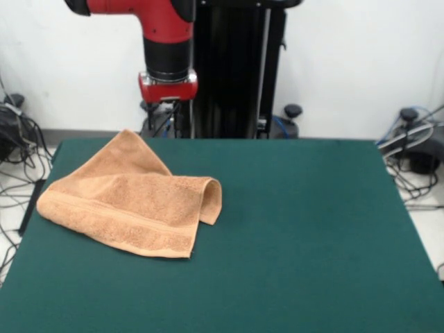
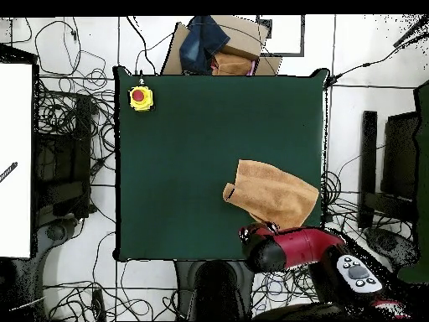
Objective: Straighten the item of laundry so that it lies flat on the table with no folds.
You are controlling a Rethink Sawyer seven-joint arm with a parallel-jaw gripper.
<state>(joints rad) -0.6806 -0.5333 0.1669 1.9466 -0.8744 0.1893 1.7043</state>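
Green matte worktop (image 1: 312, 229), cloth-like, large and rectangular. Red-and-black arm (image 1: 166, 31) hangs over the far edge, just behind the towel. Peach-orange terry towel (image 1: 132, 205) sits on the robot's right side of the worktop, near the base end; one side is folded over on itself, with a rolled loop at its inner edge and a woven band along the near edge. Not flat yet, so I judge unfolding hasn't started. End effector (image 1: 168, 111): spread open. Next move: grasp the folded-over flap and draw it outward. Small yellow box with red button (image 2: 141, 97) at a far corner.

Peach-orange towel (image 1: 132, 205), dark green table (image 1: 312, 229)
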